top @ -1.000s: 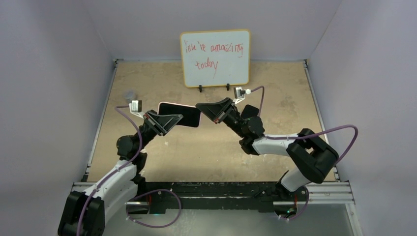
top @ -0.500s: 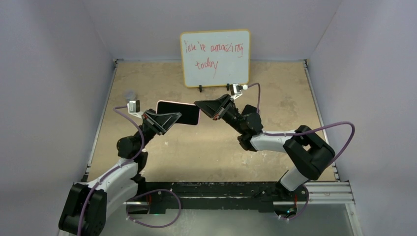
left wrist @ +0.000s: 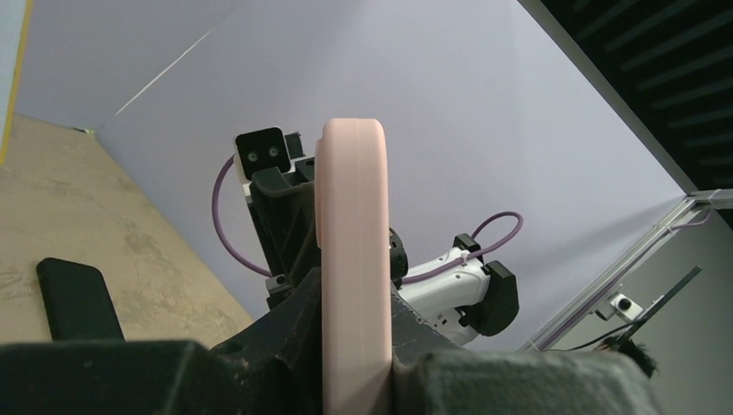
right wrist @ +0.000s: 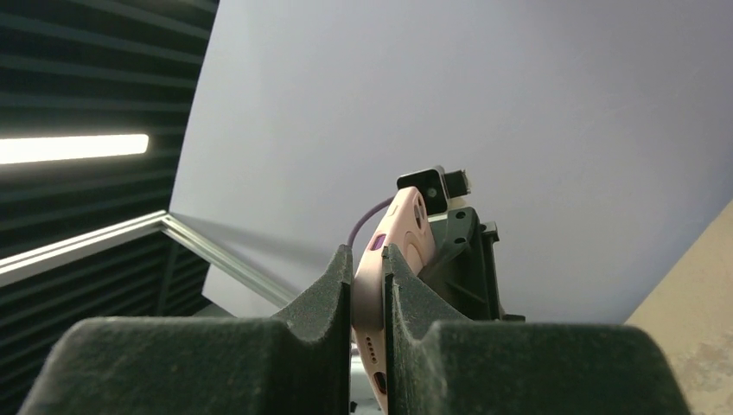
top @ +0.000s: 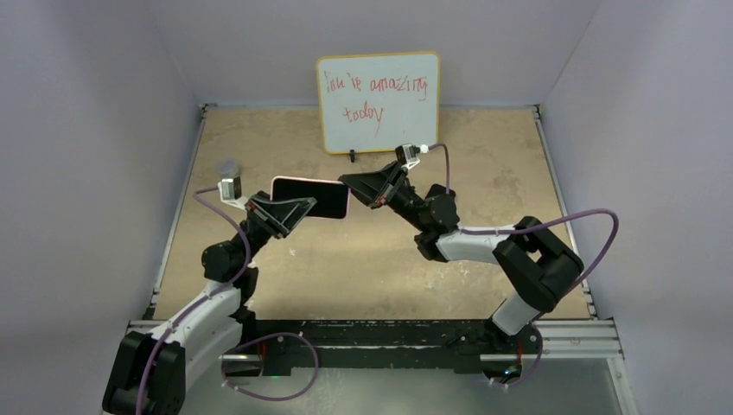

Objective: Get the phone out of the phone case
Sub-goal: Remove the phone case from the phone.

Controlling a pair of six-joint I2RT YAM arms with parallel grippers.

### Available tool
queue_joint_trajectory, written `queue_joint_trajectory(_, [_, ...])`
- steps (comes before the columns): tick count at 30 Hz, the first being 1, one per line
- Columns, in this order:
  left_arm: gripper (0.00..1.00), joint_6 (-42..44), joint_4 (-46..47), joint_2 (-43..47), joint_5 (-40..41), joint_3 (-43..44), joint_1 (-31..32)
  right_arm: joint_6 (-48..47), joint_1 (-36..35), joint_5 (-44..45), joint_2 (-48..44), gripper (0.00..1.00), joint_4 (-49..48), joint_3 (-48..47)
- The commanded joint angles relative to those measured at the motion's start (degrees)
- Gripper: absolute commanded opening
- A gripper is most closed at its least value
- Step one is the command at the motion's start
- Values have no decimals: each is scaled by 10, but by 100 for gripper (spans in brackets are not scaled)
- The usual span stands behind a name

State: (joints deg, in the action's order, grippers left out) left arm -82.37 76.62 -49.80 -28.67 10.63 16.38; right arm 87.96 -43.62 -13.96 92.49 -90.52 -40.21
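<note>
A pink phone case [top: 311,197] with a dark face is held edge-up in the air between both arms, over the middle of the table. My left gripper [top: 290,212] is shut on its front and back faces; in the left wrist view the case [left wrist: 353,216] stands upright between the pads [left wrist: 285,337]. My right gripper [top: 350,186] is shut on the case's right end; in the right wrist view the case [right wrist: 402,233] sits pinched between the fingers [right wrist: 328,303], its port holes showing. I cannot tell the phone apart from the case.
A whiteboard [top: 378,102] with red writing stands at the back centre. A flat black rectangular object [left wrist: 78,298] lies on the tan table [top: 484,164], behind my right arm. Grey walls close in the left, right and back.
Both grippers and the case have risen slightly together. My right wrist has swung further toward the whiteboard. Both grips are unchanged.
</note>
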Motion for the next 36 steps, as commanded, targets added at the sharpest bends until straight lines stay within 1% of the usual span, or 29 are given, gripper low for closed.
queue_joint_trajectory(1, [0, -16, 253, 35, -15, 59, 3, 62, 19, 27, 33, 0, -138, -14])
queue_joint_trajectory(9, [0, -5, 255, 38, -23, 99, 3, 118, 17, 31, 60, 0, -131, -26])
queue_joint_trajectory(11, [0, -5, 254, 35, -23, 107, 3, 117, 16, 28, 62, 0, -121, -26])
queue_joint_trajectory(13, [0, -5, 254, 34, -23, 114, 3, 90, 12, 27, 48, 0, -90, -22])
queue_joint_trajectory(16, [0, -11, 252, 31, -11, 115, 3, 24, 10, 18, 12, 0, -23, -20])
queue_joint_trajectory(20, [0, -18, 204, 32, 17, 98, 3, -100, 1, 0, -33, 0, 92, -33])
queue_joint_trajectory(22, [0, -24, 193, 33, 39, 79, 3, -140, -3, -1, -42, 0, 120, -28])
queue_joint_trajectory(26, [0, -38, 187, 24, 65, 56, 3, -162, -3, -21, -30, 0, 109, -13])
queue_joint_trajectory(27, [0, -40, 187, 22, 69, 51, 3, -165, -3, -38, -24, 0, 102, -11])
queue_joint_trajectory(31, [0, -40, 177, 15, 86, 38, 3, -165, -4, -74, 7, 5, 71, -4])
queue_joint_trajectory(36, [0, -43, 156, 4, 113, 22, 3, -199, -5, -92, 14, 12, 79, 18])
